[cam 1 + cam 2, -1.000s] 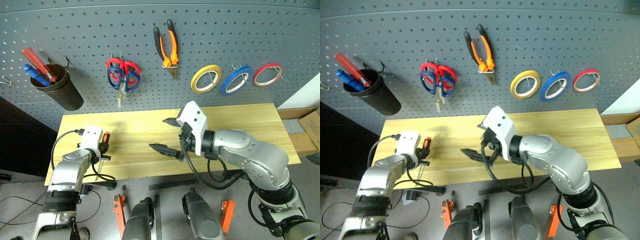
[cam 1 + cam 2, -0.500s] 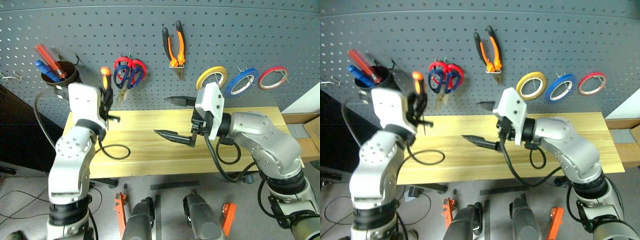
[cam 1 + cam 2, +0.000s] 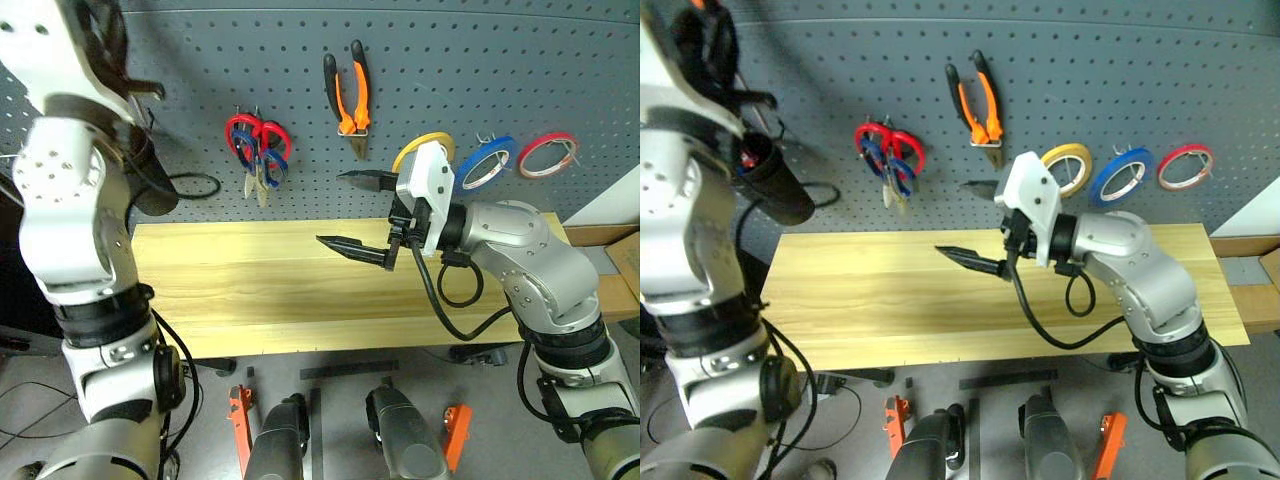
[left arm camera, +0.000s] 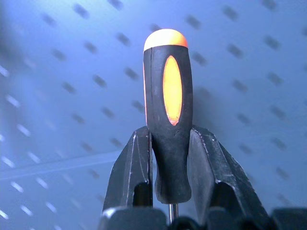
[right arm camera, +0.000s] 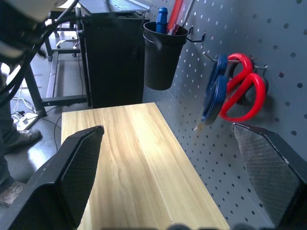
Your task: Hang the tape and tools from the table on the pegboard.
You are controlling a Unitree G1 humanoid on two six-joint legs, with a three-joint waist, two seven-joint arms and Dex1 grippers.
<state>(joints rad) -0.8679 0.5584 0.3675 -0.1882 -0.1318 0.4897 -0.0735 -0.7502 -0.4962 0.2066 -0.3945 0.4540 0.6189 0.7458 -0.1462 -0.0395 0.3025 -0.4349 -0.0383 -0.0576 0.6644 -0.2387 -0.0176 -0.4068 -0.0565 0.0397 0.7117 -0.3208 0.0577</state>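
Pegboard (image 3: 500,60) already carries pliers (image 3: 345,95), blue tape (image 3: 480,163) and scissors (image 3: 258,150). Left claw (image 4: 168,158) clamps the screwdriver (image 4: 168,120) handle near the board; right claw (image 3: 355,215) gapes empty over the bench (image 3: 250,300). Risk: grip sits low on the handle, so the tool may pivot and miss its holder.

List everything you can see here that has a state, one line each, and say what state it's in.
screwdriver: clamped by its handle in the left gripper, near the pegboard
right gripper: open, empty, above the table
pliers: hanging on the pegboard
blue tape: hanging, between the yellow tape and red tape
blue scissors and red scissors: hanging together
black cup: hooked on the pegboard, holding tools
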